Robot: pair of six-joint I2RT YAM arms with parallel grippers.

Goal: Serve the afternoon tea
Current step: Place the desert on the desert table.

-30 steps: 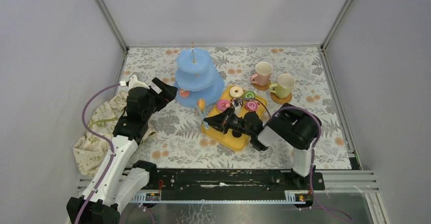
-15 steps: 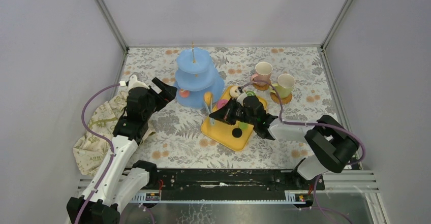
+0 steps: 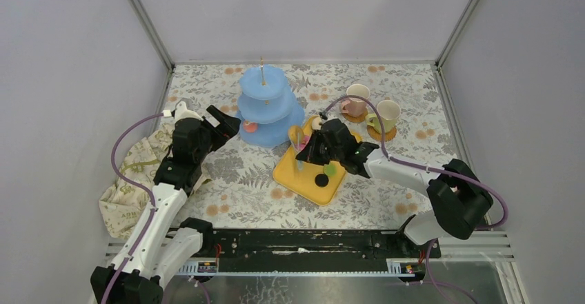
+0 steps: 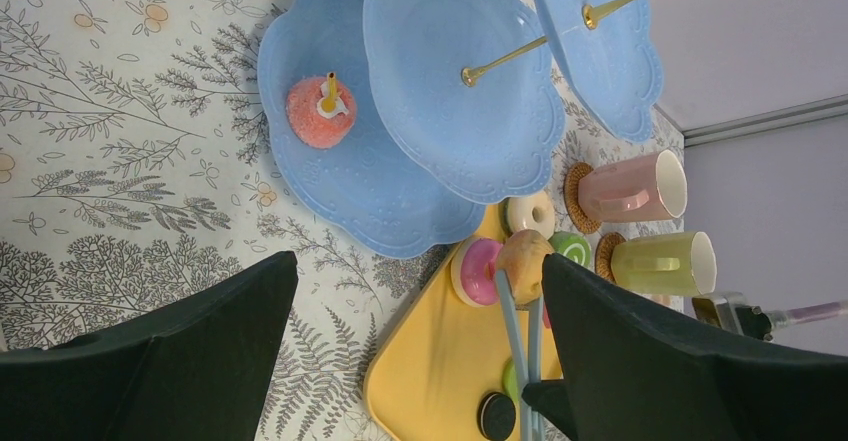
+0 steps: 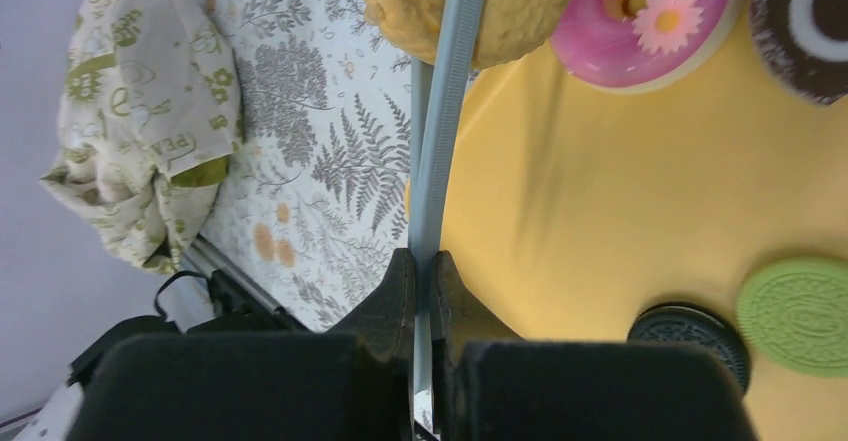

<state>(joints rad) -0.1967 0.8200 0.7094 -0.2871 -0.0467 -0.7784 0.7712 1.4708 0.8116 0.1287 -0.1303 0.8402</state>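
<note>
The light-blue three-tier stand (image 3: 265,104) stands at the back left, with a pink-orange pastry (image 4: 320,111) on its bottom tier. My right gripper (image 3: 308,154) is shut on light-blue tongs (image 5: 440,141), which pinch a tan pastry (image 5: 520,6) over the far left corner of the yellow tray (image 3: 303,180), beside the stand. On the tray lie a pink donut (image 5: 650,11), a brown pastry (image 5: 810,21), a black cookie (image 5: 690,331) and a green cookie (image 5: 795,311). My left gripper (image 3: 224,125) is open and empty, left of the stand.
A pink mug (image 3: 357,99) and a pale green mug (image 3: 386,114) stand on coasters at the back right. A crumpled beige cloth (image 3: 134,173) lies at the left edge. Grey walls enclose the patterned table.
My right arm has stretched out, carrying the tongs and tan pastry away from the near side and slightly right along the tray's far left corner. The left arm has not moved.
</note>
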